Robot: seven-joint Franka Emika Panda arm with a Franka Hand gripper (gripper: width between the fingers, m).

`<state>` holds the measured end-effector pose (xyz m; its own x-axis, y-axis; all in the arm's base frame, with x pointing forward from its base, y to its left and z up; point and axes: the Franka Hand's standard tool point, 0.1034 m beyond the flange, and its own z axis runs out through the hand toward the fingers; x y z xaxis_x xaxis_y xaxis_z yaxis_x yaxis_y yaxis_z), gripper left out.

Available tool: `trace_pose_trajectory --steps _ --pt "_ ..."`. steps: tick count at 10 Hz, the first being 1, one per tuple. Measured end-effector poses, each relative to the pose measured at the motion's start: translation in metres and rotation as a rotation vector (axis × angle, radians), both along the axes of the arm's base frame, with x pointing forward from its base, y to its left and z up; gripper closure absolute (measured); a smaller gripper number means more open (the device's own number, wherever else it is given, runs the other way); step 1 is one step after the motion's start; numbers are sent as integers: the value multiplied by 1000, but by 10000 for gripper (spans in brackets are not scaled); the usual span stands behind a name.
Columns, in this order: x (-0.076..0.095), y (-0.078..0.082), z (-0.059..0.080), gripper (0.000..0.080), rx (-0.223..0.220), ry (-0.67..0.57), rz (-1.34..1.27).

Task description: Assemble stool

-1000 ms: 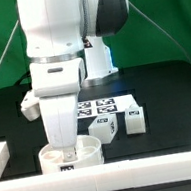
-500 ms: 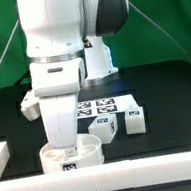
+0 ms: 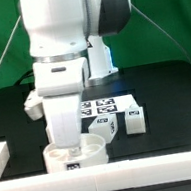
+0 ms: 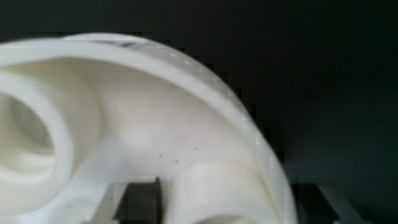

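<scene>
- The stool's round seat [image 3: 90, 153] sits on the black table [image 3: 164, 91], close behind the front border rail [image 3: 147, 166] and toward the exterior view's left.
- In my wrist view the seat [image 4: 160, 110] fills most of the picture as a curved white wall with a round hollow in it.
- My claw [image 3: 64, 143] reaches straight down into the seat. A rounded white part [image 4: 217, 190] stands between my fingers [image 4: 134, 200], and they are clamped on it.
- The nearer leg [image 3: 102, 129] lies just beside the seat, on its exterior-view right. The farther leg [image 3: 135, 120] is a little beyond that.
- The marker board [image 3: 101, 107] lies flat behind both legs.
</scene>
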<state>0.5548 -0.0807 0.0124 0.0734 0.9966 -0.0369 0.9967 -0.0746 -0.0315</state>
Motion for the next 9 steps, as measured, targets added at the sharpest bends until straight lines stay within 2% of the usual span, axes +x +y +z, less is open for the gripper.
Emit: trace_pose_trajectory --steps 4,9 --pt "14 61 0 482 25 -7 9" --pt "22 134 0 482 44 -17 -115"
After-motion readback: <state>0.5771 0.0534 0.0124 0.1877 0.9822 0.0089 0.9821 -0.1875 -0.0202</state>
